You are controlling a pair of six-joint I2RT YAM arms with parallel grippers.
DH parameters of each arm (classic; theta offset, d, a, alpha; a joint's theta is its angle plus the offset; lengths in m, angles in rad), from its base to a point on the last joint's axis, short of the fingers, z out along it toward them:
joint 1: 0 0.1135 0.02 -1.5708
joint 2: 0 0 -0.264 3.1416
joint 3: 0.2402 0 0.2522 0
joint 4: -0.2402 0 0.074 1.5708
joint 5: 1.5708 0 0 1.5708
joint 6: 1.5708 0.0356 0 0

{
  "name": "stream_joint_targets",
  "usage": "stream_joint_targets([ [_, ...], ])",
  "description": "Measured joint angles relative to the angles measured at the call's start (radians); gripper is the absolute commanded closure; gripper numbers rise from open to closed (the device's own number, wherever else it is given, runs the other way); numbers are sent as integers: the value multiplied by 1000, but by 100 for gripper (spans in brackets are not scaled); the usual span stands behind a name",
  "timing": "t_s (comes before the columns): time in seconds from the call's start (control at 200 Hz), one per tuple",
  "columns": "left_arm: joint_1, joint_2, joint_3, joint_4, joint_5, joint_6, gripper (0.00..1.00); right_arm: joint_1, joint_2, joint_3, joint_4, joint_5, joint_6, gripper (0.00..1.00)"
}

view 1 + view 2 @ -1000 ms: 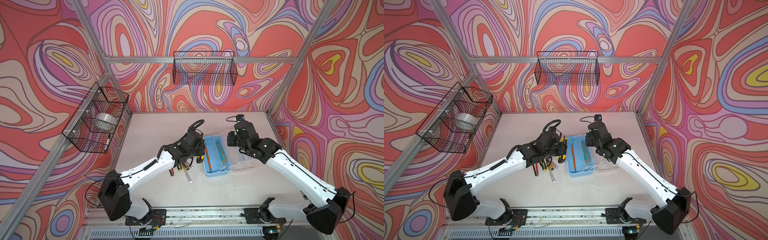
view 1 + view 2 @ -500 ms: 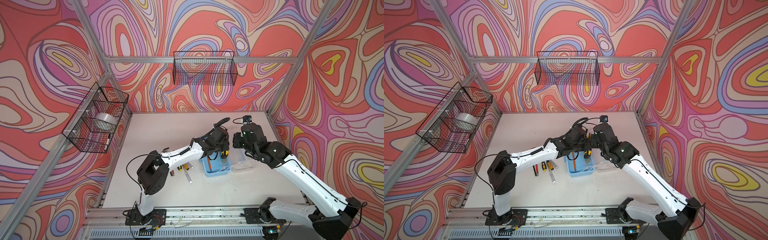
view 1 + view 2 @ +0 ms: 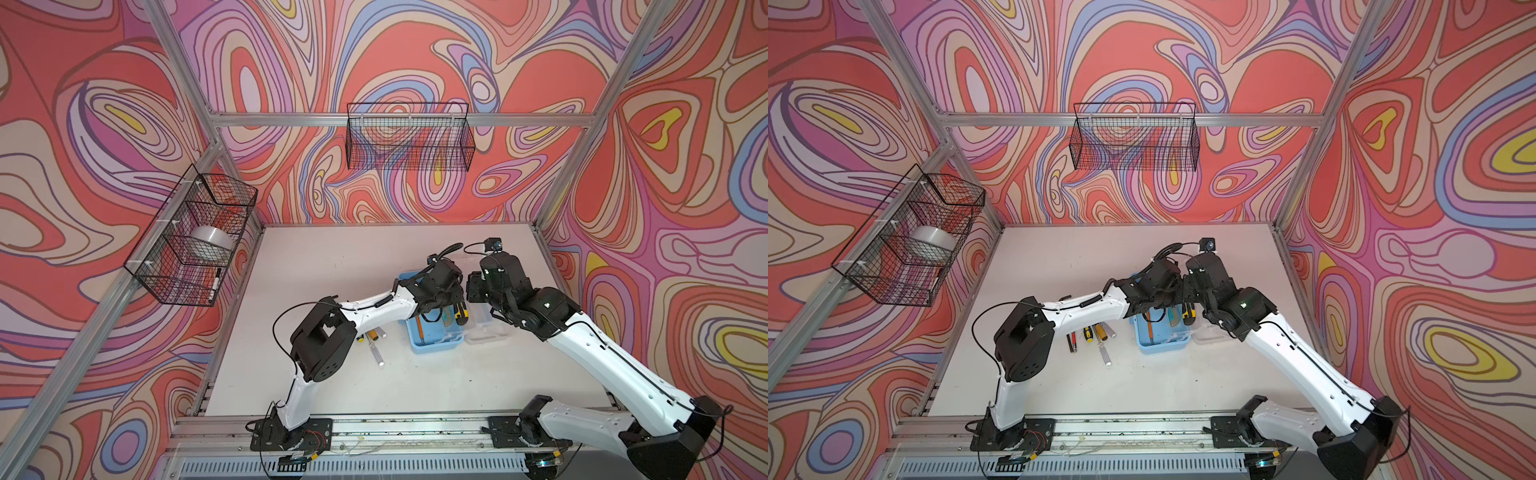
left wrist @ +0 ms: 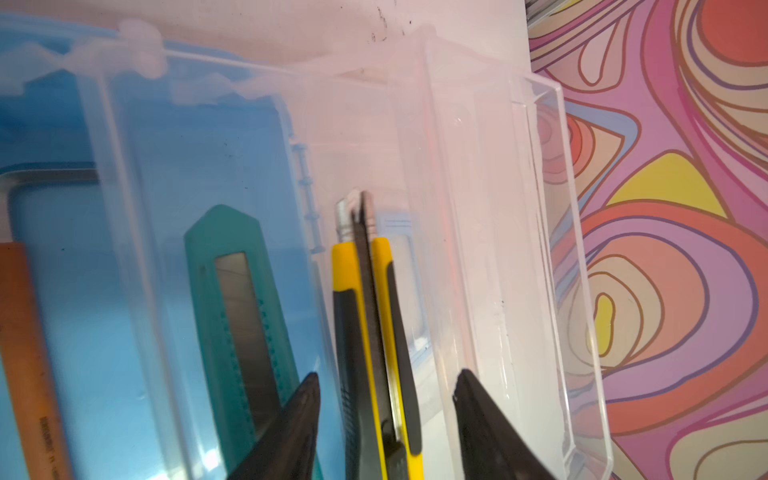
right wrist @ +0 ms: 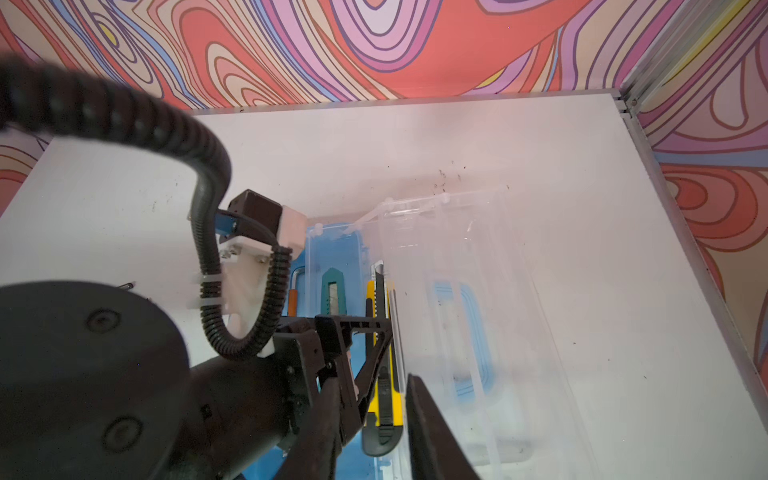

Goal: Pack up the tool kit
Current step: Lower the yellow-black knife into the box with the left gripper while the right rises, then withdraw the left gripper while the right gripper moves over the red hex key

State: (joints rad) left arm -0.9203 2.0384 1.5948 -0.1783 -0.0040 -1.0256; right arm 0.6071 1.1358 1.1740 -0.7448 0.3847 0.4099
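Observation:
The tool kit's light-blue box (image 3: 436, 338) (image 3: 1163, 343) lies open at mid-table, its clear lid (image 3: 486, 328) (image 5: 478, 299) folded out to the right. Inside lie a teal utility knife (image 4: 237, 291) (image 5: 333, 295), a hex key (image 4: 41, 178) and an orange-handled tool (image 4: 25, 353). A yellow-black utility knife (image 4: 374, 311) (image 5: 390, 392) (image 3: 460, 313) lies along the box's right rim by the lid. My left gripper (image 4: 388, 374) (image 3: 444, 299) is open astride it, with gaps on both sides. My right gripper (image 5: 370, 378) (image 3: 478, 286) hovers open close behind, over the same rim.
Several loose screwdrivers (image 3: 376, 336) (image 3: 1096, 332) lie on the white table left of the box. A black wire basket (image 3: 409, 137) hangs on the back wall. Another basket (image 3: 195, 237) on the left wall holds a tape roll (image 3: 208, 243). The two wrists nearly touch.
My left arm swung right from the loose tools to the box with the yellow knife, and its jaws have opened off it. My right gripper shifted slightly right and widened a little.

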Motion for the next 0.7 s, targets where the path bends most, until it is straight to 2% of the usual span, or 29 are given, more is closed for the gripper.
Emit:
stream_joint_targets([
  [0.13, -1, 1, 34, 9, 5, 5, 34, 0, 1, -2, 2, -8, -1, 69],
  [0.215, -1, -7, 33, 26, 0, 23, 28, 0, 1, -2, 12, -26, -2, 71],
  [0.32, 2, -76, -56, 39, -27, 71, 23, 0, 10, -2, 32, -76, -4, 74],
  [0.426, 20, -227, -214, 32, -66, 119, 22, 0, 54, 0, 63, -159, -2, 75],
  [0.521, 56, -427, -394, 17, -130, 161, 23, 21, 121, 7, 92, -215, 2, 74],
  [0.701, 137, -824, -688, -105, -272, 191, 22, 148, 290, 63, 144, -274, 3, 72],
])
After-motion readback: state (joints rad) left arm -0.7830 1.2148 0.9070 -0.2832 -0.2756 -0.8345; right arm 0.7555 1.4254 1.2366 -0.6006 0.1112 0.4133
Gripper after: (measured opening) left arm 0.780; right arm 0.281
